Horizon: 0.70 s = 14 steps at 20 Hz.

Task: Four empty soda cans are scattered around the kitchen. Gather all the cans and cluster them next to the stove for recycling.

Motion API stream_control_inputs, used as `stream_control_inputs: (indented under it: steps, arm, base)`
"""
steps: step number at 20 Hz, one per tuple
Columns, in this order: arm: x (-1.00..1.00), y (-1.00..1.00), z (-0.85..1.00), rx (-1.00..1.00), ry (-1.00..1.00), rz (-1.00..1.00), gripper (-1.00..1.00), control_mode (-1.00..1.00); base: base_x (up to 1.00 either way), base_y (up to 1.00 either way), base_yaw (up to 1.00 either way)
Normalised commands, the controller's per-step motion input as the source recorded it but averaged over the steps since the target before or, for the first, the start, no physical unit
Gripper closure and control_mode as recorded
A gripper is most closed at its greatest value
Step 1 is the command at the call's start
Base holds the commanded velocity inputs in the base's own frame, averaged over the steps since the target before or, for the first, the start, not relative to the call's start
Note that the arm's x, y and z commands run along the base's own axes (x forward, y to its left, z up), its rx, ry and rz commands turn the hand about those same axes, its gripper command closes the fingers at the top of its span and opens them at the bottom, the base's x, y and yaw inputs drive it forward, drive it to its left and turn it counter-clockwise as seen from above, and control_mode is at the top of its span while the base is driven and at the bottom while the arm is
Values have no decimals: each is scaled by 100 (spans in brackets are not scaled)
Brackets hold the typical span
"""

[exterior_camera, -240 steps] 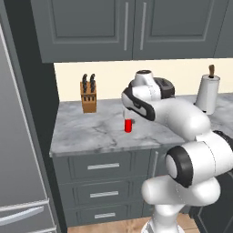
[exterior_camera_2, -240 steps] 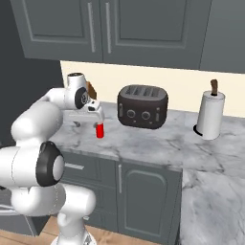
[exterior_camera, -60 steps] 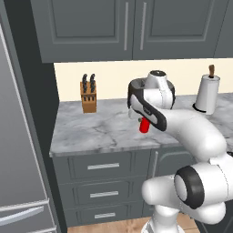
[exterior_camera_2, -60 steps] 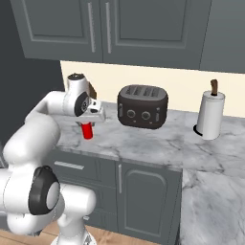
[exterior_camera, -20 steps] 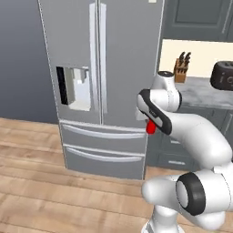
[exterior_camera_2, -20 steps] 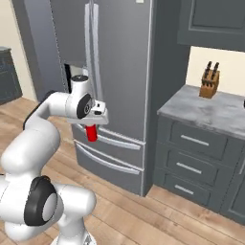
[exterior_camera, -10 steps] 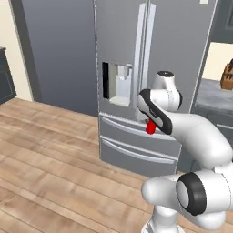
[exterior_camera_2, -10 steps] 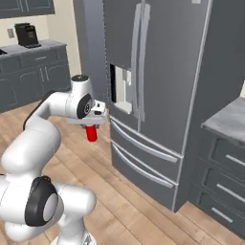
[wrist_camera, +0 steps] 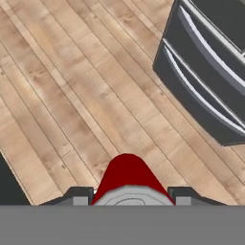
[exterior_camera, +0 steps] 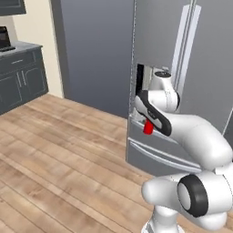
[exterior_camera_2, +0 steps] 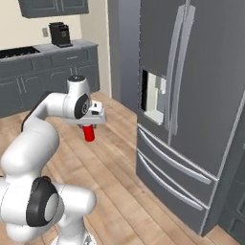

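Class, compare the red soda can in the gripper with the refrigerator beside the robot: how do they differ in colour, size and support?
The red soda can is bright red; the refrigerator is dark grey. The can is tiny, the refrigerator towers above the arm. The can hangs off the floor, clamped in the gripper; the refrigerator stands on the floor. Both are upright.

A small red soda can [exterior_camera_2: 89,133] hangs upright in the pincer [exterior_camera_2: 90,125], above the wooden floor [exterior_camera_2: 119,158], near a grey refrigerator [exterior_camera_2: 191,95].
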Motion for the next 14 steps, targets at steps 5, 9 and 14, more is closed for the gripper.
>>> stream_control_inputs:
  steps: [5,9,14]
  arm:
    - [0,0,0,0,0,0,100,100]
    - [0,0,0,0,0,0,100,100]
    - [0,0,0,0,0,0,100,100]
  base:
    - [95,22,16]
    - [98,18,16]
    - [100,17,16]
